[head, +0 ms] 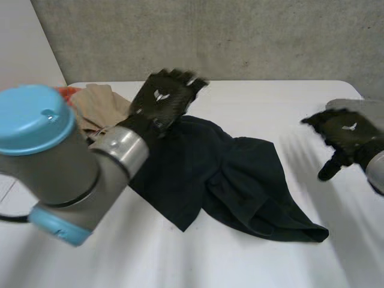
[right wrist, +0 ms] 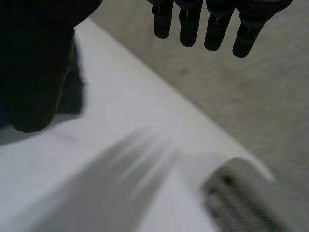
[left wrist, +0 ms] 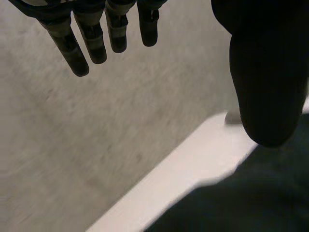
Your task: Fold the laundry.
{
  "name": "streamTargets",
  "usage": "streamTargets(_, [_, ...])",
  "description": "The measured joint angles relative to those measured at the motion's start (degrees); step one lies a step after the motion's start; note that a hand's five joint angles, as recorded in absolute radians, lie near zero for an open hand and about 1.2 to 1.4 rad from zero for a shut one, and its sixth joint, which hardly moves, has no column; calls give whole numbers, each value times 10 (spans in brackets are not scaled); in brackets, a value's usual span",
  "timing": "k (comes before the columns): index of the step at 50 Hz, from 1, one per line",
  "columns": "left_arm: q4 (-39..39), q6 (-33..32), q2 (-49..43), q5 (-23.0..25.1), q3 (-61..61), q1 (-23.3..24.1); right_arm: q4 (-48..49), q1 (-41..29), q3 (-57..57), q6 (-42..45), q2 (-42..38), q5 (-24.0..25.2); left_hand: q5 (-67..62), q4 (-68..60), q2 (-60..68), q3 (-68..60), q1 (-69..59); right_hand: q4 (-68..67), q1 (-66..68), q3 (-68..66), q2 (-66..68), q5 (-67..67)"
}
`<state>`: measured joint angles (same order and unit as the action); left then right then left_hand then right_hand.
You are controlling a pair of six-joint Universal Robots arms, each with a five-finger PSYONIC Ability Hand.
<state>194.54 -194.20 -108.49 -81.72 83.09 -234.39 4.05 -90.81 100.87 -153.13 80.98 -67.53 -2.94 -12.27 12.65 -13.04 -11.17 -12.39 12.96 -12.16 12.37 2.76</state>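
Dark garment [head: 240,180] lies crumpled in the middle of the bench [head: 180,264]. It's bunched, with one lobe thrown toward the robot's right and a rolled hem at the near side. It isn't flattened and has no fold in it, so I'd put the task at the very start.

Left hand [head: 163,99] hovers over the garment's far left edge. Its fingers [left wrist: 91,43] are straight and apart, thumb well off them, holding nothing. Its wrist view has dark cloth under the palm, but it points level at the wall, not lined up to grab that edge.

Right hand [head: 347,133] is over bare bench, well apart from the garment's right end. Fingers [right wrist: 218,29] are straight, apart and empty. It's probably held wide so it can take the opposite edge and tension the cloth against the left.

Other laundry:
- Beige cloth [head: 99,105] and something orange [head: 67,91] sit at the far left corner, behind the left arm.
- A grey ribbed piece [right wrist: 241,193] sits near the right hand's fingertips at the far right edge.

These read as a queue kept clear of the working area.

Next move should be to spread the garment before folding. The risk is that the layers are bunched, so a pinch may catch more than one.
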Motion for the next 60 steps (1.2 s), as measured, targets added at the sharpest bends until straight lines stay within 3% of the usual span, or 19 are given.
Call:
streamTargets(4, [-27,-55,19,0,65,-37,-69,-31,-5,3,5,3,0,0,0,0,0,0,0,0,0,0])
streamTargets(10, [-40,-118,18,0,130,-82,-68,-80,2,7,12,3,0,0,0,0,0,0,0,0,0,0])
streamTargets(14, [-38,-120,14,-1,143,-93,-36,-104,-3,7,0,0,0,0,0,0,-1,0,0,0,0,0])
streamTargets(19, [-32,-71,10,-8,144,-89,-4,-123,-51,-1,-53,-13,0,0,0,0,-2,0,0,0,0,0])
streamTargets(27, [-31,48,15,-41,136,-39,-62,-120,-186,11,-145,-31,0,-1,0,0,-2,0,0,0,0,0])
streamTargets(32, [-25,70,11,-66,131,13,-93,-112,-253,65,-187,-21,0,-1,1,0,-2,0,0,0,0,0])
streamTargets(41, [5,64,-38,-88,96,128,-101,-81,-321,205,-275,110,0,-1,1,0,-2,0,0,0,0,0])
streamTargets(45, [9,62,-73,-89,72,171,-107,-76,-340,222,-313,162,0,-1,1,0,-2,0,0,0,0,0])
streamTargets(50, [10,45,-128,-89,33,204,-111,-81,-349,206,-348,192,-3,-2,2,-2,-4,0,0,0,0,0])
streamTargets(54, [11,13,-166,-90,4,210,-110,-88,-352,176,-367,197,-122,-127,132,-126,-157,-93,89,-95,93,92])
streamTargets(55, [12,-2,-178,-93,-6,210,-109,-91,-353,165,-372,197,-258,-267,263,-256,-317,-183,187,-185,196,181])
streamTargets(57, [15,-22,-191,-100,-20,210,-106,-95,-356,148,-377,195,-406,-418,426,-406,-477,-343,322,-348,354,332])
streamTargets(60, [24,-51,-204,-125,-39,207,-94,-99,-363,122,-378,189,-524,-555,552,-542,-556,-532,485,-535,543,508])
